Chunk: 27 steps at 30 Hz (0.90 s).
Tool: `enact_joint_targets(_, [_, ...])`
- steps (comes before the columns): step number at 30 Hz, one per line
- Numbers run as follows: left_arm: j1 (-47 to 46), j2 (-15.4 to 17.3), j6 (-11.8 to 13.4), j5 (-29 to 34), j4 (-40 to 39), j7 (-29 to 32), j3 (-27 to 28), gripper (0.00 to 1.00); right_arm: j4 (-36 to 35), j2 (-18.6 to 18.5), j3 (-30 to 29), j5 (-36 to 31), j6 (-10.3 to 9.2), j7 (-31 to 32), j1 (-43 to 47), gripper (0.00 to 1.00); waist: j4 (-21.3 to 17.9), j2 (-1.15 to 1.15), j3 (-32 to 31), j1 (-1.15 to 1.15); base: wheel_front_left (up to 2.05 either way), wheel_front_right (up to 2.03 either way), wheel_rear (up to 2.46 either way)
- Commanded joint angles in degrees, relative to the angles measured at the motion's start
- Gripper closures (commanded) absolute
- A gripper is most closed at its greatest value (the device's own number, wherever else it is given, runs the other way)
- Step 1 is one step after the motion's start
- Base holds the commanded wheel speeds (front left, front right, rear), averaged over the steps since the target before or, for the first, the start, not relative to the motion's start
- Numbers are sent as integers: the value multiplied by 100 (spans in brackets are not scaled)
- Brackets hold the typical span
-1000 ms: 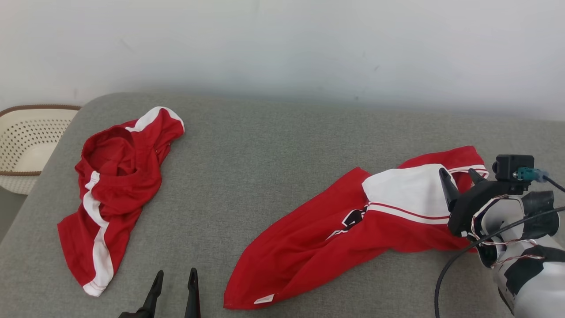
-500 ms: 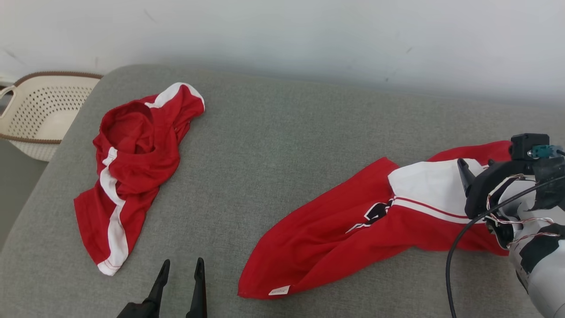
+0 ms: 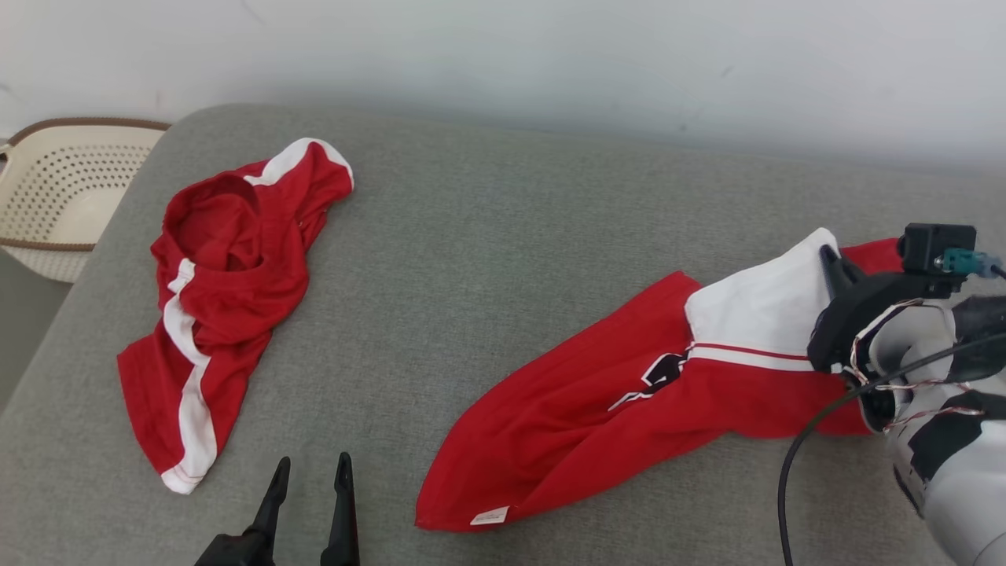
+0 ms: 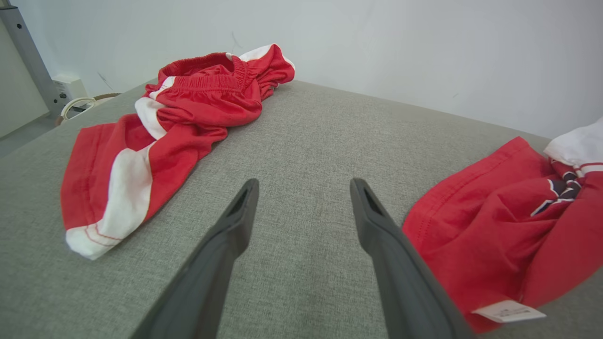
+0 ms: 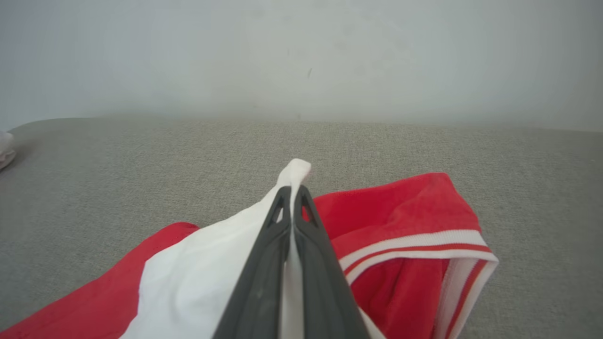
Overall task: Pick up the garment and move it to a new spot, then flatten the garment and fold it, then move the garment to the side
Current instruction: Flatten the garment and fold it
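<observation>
Head view: the right gripper (image 3: 827, 259) is pinching the white shoulder of the red jersey (image 3: 597, 424), which is lying on the right of the grey cushion (image 3: 487, 259). Left wrist view: the left gripper (image 4: 304, 188) is hovering, fingers wide apart, between the jersey and the red shorts (image 4: 188, 108). Right wrist view: the right fingers are clamping white cloth.

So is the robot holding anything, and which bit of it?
The right pincer pinches the red jersey by its white panel. The left pincer holds nothing.
</observation>
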Motion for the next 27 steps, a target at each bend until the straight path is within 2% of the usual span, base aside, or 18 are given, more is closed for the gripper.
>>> enact_joint_targets(1, [83,1,-4,26,13,-9,53,0,-221,31,48,219,4,-80,230,100,-168,0,-106,0,0,0,0])
enact_joint_targets(17, [392,9,-103,112,39,-9,271,0,-2539,-677,658,1299,4,-304,1461,100,-954,0,-475,0,0,0,0])
enact_joint_targets(25, [454,6,-139,97,55,-9,281,0,-3617,-1031,754,1499,4,-429,2379,100,-1106,0,-574,0,0,0,0])
enact_joint_targets(27, [482,4,-141,102,50,-9,286,0,-3997,-1214,735,1560,5,-461,2773,100,-1145,0,-569,0,0,0,0])
